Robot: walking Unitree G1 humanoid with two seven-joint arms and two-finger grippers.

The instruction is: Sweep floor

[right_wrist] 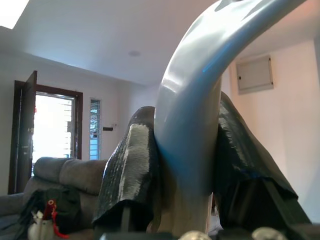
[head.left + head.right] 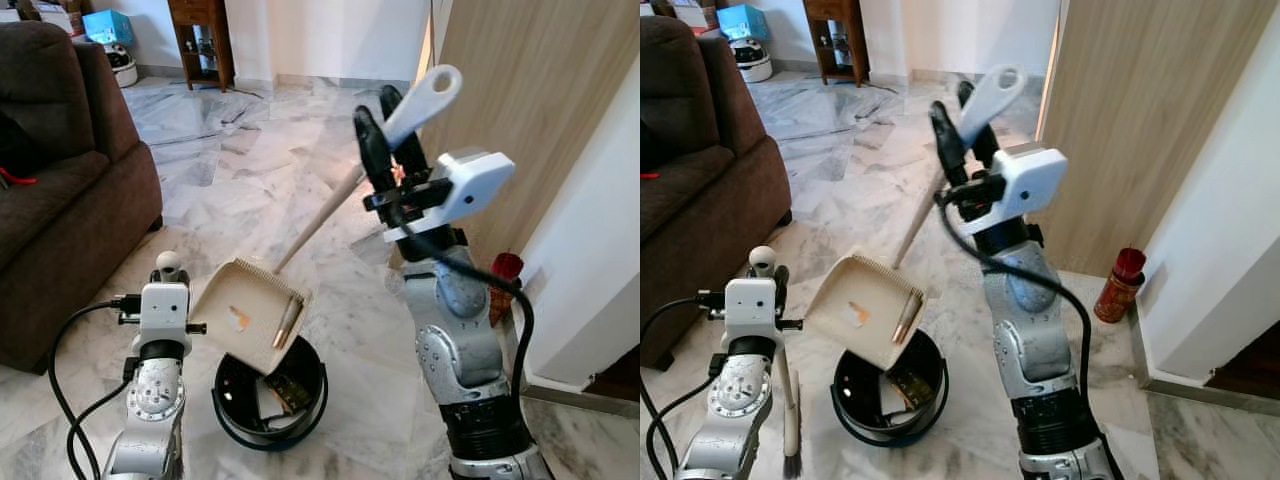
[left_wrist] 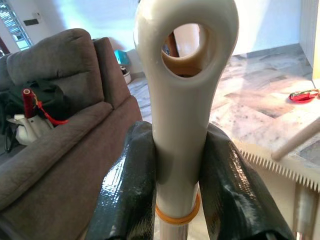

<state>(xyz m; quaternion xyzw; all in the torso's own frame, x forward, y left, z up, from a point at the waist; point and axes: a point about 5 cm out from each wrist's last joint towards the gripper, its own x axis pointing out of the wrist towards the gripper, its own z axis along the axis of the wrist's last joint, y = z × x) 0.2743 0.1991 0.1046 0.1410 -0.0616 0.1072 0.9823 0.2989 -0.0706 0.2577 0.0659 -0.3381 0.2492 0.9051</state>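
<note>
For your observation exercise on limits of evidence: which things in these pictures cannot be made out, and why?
- Black bin: contents partly covered by the tilted dustpan, eye views.
- Orange scrap in the dustpan: too small to identify.
- Brush bristles: cut by the bottom edge, right eye view.
- Dustpan handle top: cut off, right wrist view.

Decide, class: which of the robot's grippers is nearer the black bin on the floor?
Left. The left gripper, shut on the brush handle, is well above the black bin's height; the right gripper holds the dustpan handle higher still.

Brown sofa (image 2: 60, 190), red can (image 2: 1119, 284) (by the wall), wooden cabinet (image 2: 203, 40)
</note>
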